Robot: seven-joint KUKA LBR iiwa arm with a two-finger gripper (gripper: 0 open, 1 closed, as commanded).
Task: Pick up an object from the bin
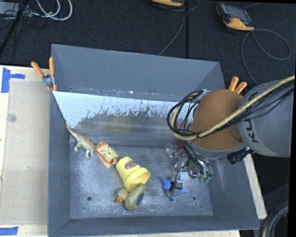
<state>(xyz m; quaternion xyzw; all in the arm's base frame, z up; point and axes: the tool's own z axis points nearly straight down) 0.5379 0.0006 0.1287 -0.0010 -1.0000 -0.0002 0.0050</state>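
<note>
The arm comes in from the right, and its orange cover and looped black cables hang over the right side of the grey bin. Below the cover, the hand points down to the bin floor in the right half, close to the front wall. Whether it is released or clenched cannot be told, because its lower end blends with the wires and metal parts around it.

A small blue thing lies on the floor right at the tip of the hand, with bits of blue showing on either side of the tip and just in front of it. Whether the hand touches it cannot be told.

The other things lie to the left, apart from the hand. A yellow cup lies on its side near the middle of the floor. A rubber duck is just in front of the cup, touching it. A flat orange toy lies beside the cup's far end. A tan toy dinosaur stands further left, by the left wall.
</note>
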